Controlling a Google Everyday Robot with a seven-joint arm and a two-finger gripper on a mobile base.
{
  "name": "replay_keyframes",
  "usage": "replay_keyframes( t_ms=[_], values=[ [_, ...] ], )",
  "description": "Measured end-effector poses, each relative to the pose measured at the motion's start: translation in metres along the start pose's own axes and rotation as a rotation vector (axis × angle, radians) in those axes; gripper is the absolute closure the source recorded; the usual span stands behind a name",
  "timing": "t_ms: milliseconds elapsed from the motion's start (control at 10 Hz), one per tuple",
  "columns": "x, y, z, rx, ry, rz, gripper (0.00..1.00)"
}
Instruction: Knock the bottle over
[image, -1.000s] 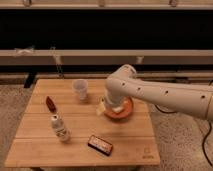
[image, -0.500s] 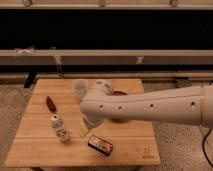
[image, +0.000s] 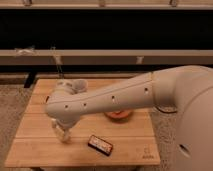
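Observation:
The small white bottle (image: 61, 132) with a patterned label stands at the front left of the wooden table (image: 130, 145). Only its lower part shows, because the thick white arm (image: 105, 102) reaches across the table from the right and covers its top. The gripper shows below the left end of this arm, its open fingers pointing down by the bottle's top. The rim of the translucent white cup (image: 78, 85) shows just above the arm at the back left. The flat dark red object is hidden behind the arm.
A flat dark packet (image: 100, 145) lies near the front edge, right of the bottle. An orange round object (image: 118, 115) peeks out below the arm at mid table. A dark wall with rails runs behind the table.
The arm has swung left and toward the camera, and now covers part of the table's left half and the bottle's top. The bottle stands where it was.

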Motion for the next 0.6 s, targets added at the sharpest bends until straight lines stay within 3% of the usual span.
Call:
replay_keyframes(
  t_ms=[300,600],
  values=[
    [0.025,-0.012,0.002,0.000,0.003,-0.024,0.20],
    [0.043,-0.013,0.005,-0.011,0.012,0.012,0.20]
  ],
)
